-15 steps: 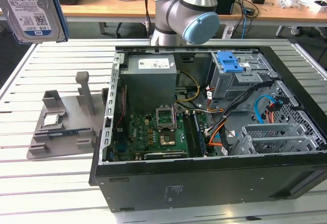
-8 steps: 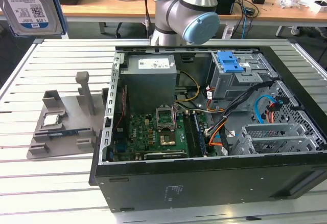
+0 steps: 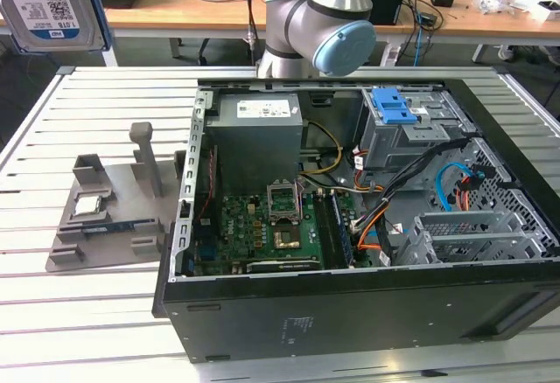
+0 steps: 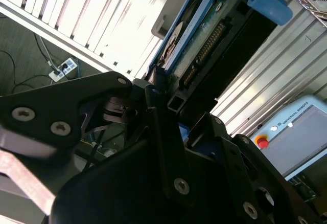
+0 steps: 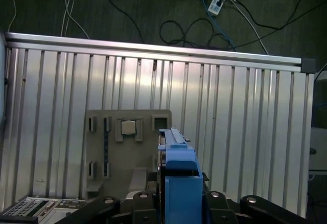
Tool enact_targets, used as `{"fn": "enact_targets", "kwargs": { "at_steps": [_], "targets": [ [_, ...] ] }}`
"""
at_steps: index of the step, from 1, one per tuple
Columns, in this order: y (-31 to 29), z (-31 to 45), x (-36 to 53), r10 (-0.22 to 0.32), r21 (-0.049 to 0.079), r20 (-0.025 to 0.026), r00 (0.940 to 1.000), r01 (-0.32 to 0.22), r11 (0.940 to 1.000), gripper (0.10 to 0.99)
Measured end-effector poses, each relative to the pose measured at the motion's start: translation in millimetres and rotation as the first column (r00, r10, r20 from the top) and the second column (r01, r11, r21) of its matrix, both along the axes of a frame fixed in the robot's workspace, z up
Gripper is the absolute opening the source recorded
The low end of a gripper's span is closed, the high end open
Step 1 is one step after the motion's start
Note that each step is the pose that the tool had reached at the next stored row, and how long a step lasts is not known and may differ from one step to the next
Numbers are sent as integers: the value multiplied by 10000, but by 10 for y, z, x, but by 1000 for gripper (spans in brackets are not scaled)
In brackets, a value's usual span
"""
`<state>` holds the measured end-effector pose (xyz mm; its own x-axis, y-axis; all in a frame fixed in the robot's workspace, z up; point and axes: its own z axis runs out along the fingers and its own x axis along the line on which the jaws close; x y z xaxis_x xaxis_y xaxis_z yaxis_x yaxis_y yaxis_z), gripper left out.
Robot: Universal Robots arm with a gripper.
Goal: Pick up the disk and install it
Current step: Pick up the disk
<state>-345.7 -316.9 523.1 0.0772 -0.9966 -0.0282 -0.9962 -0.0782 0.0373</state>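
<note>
The gripper (image 4: 168, 101) is clamped shut on the disk (image 4: 204, 40). In the second wrist view its black fingers (image 4: 153, 88) pinch one end of the blue carrier, and the drive's circuit-board side and connector face the camera. The disk is up in the air, well clear of the slatted metal tabletop (image 5: 230, 132). In the exterior view it sits in the upper corner on the exterior view's left, label side showing, with the arm (image 3: 319, 24) further back. The first wrist view looks past the carrier's edge at the grey holder tray (image 5: 130, 157) lying on the tabletop, with a small square chip (image 5: 128, 127) still in its pocket. Just beside the tray, on the exterior view's right, is the open computer case (image 3: 350, 304), and a blue latch piece (image 3: 391, 105) sits on top of its grey drive cage (image 3: 398, 142).
</note>
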Motion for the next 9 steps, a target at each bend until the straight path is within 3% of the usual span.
{"fn": "enact_targets", "kwargs": {
  "at_steps": [4,9],
  "targets": [
    [-1,1,18,2,0,-1,10000,-2,10000,365],
    [0,0,118,0,0,0,10000,0,10000,365]
  ]
}}
